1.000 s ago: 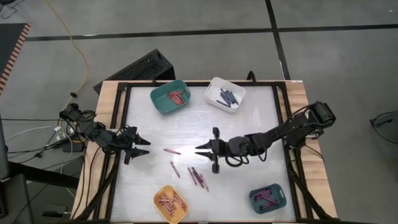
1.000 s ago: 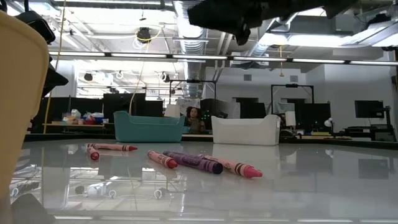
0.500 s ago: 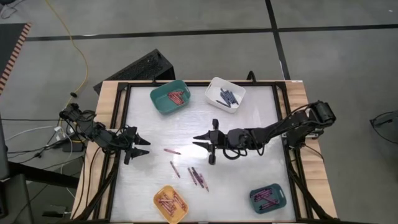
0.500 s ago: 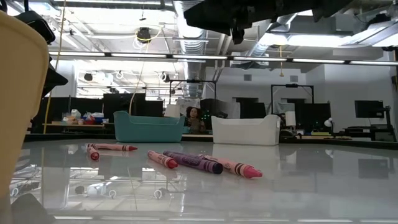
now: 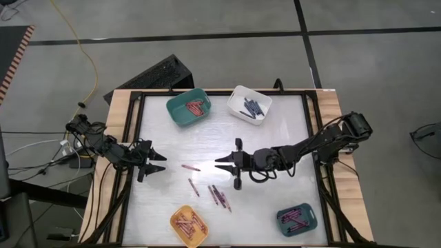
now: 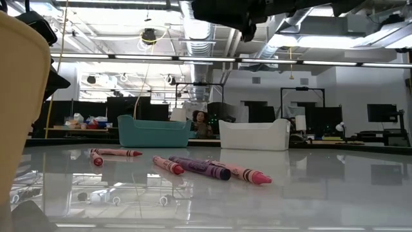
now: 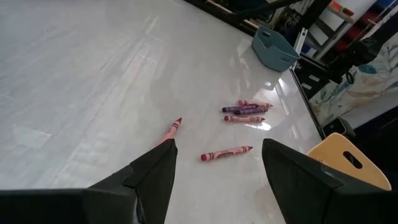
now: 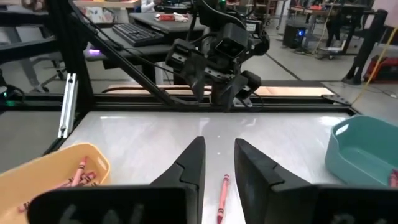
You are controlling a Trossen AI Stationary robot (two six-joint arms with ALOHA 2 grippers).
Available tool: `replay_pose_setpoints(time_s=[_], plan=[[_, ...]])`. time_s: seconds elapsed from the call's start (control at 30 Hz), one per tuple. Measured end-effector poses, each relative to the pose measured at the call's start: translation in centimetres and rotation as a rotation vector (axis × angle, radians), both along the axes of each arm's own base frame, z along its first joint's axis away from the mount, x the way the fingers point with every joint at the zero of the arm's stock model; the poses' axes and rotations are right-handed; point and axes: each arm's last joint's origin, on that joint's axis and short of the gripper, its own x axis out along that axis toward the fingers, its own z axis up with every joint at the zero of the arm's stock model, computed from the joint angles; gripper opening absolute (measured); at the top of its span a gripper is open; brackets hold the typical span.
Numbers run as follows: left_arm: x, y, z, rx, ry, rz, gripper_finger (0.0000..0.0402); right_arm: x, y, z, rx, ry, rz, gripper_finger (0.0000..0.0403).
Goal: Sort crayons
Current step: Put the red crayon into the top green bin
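Several crayons lie flat on the white table: a pink one (image 5: 191,167), a reddish one (image 5: 194,187) and a small cluster (image 5: 219,196) with a purple one (image 6: 199,167). My right gripper (image 5: 219,164) hovers level above the table's middle, pointing toward the left edge. It is open by a narrow gap (image 8: 219,144) with nothing between its fingers; a crayon (image 8: 222,190) lies on the table below and ahead of it. My left gripper (image 5: 160,163) waits open at the left edge (image 7: 217,146), facing the crayons.
A teal bin (image 5: 188,107) with red crayons and a white bin (image 5: 249,103) with dark ones stand at the far edge. A yellow bin (image 5: 189,225) and a darker teal bin (image 5: 297,218) stand at the near edge. A black frame runs along the table's sides.
My right gripper has swung a little toward the far edge and come back, and stands about where it was a second ago. Its finger gap is unchanged. The crayons have not moved.
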Motion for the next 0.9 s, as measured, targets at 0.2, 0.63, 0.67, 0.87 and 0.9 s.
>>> replay_pose_setpoints(time_s=[0.2, 0.63, 0.67, 0.87, 0.9], plan=[[0.0, 0.0, 0.0, 0.000, 0.000, 0.000, 0.0228, 0.0, -0.2, -0.4, 0.089, 0.031, -0.017, 0.0081], [0.0, 0.0, 0.0, 0.000, 0.000, -0.001, 0.0228, 2.8, 0.9, -5.2, 0.071, 0.134, -0.026, 0.0093], [0.0, 0.0, 0.0, -0.001, 0.000, -0.001, 0.0228, 3.3, 1.1, -5.6, 0.072, 0.142, -0.018, 0.0093], [0.0, 0.0, 0.0, 0.000, 0.000, -0.001, 0.0228, 6.3, 2.2, -7.2, 0.063, 0.167, 0.003, 0.0093], [0.0, 0.0, 0.0, 0.000, 0.000, -0.001, 0.0228, 6.7, 2.3, -7.2, 0.050, 0.167, 0.014, 0.0093]])
